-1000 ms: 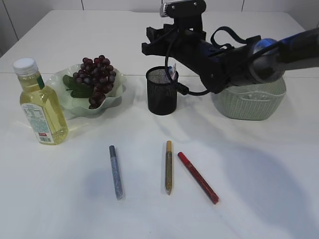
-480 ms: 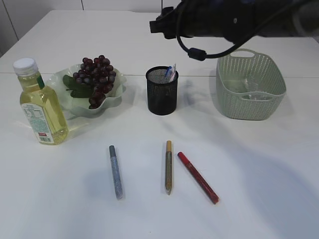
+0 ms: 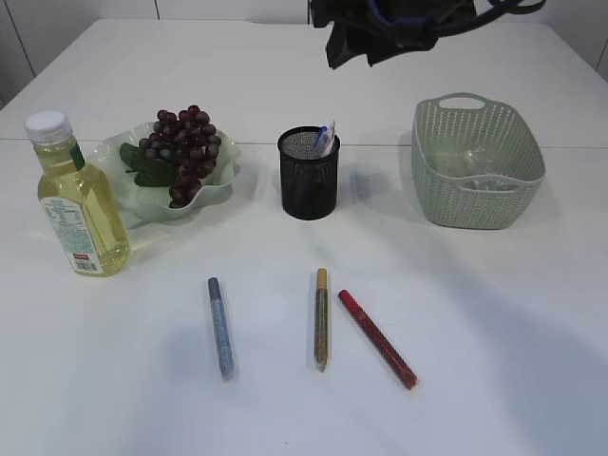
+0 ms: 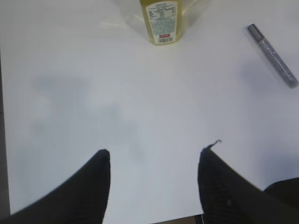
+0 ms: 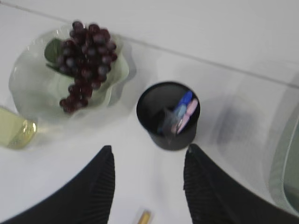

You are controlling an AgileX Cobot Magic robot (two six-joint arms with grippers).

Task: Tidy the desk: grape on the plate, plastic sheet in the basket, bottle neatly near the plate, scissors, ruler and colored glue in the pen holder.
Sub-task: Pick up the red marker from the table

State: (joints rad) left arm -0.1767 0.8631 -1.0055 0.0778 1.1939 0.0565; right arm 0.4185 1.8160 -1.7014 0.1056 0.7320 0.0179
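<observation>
A round black mesh cup (image 3: 308, 174) stands on the smooth white bench (image 3: 475, 323); both claws (image 4: 154, 186) (image 5: 148, 186) hover open, empty.

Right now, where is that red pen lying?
In the exterior view, the red glue pen lies flat on the table, front and right of centre, just right of the gold pen and in front of the black pen holder.

A plain white bench (image 3: 494, 332) fills nearly the whole exterior view, its matte top evenly lit, with soft grey shadows spread across the right half. A thin seam (image 3: 380, 144) runs across it from side to side, level with the middle of the scene. Behind the far edge stand pale panels (image 3: 218, 9) with dark vertical joints. At the upper left corner a grey strip (image 3: 11, 47) slants alongside the bench's edge.
</observation>
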